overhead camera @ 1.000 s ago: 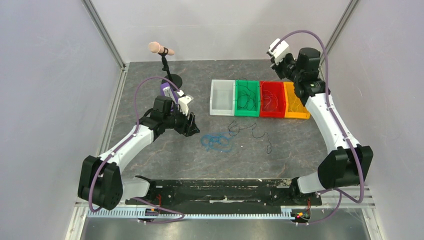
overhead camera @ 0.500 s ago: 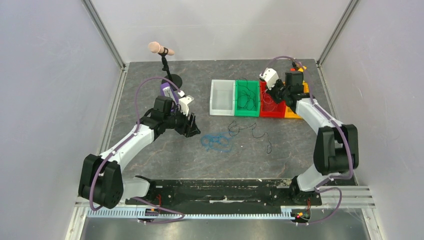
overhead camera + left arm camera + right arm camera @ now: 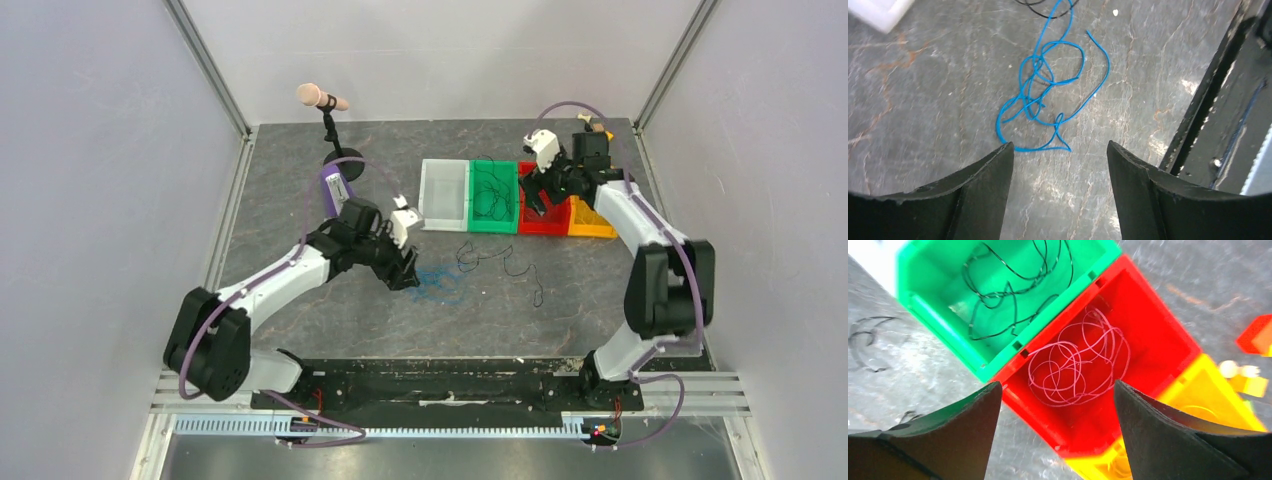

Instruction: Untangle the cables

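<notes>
A tangled blue cable lies on the grey table just ahead of my left gripper, which is open with nothing between its fingers. From above, the left gripper sits at the left edge of the blue cable. A thin black cable lies loose on the table to its right. My right gripper is open and empty above the red bin, where a looped pink cable lies. Another black cable rests in the green bin.
Four bins stand in a row: white, green, red, yellow. A microphone on a stand is at the back left. The black frame rail runs along the near edge. Walls enclose three sides.
My right arm swung down from high at the back to above the red bin and its jaws went from shut to open. My left arm moved right to the blue cable.
</notes>
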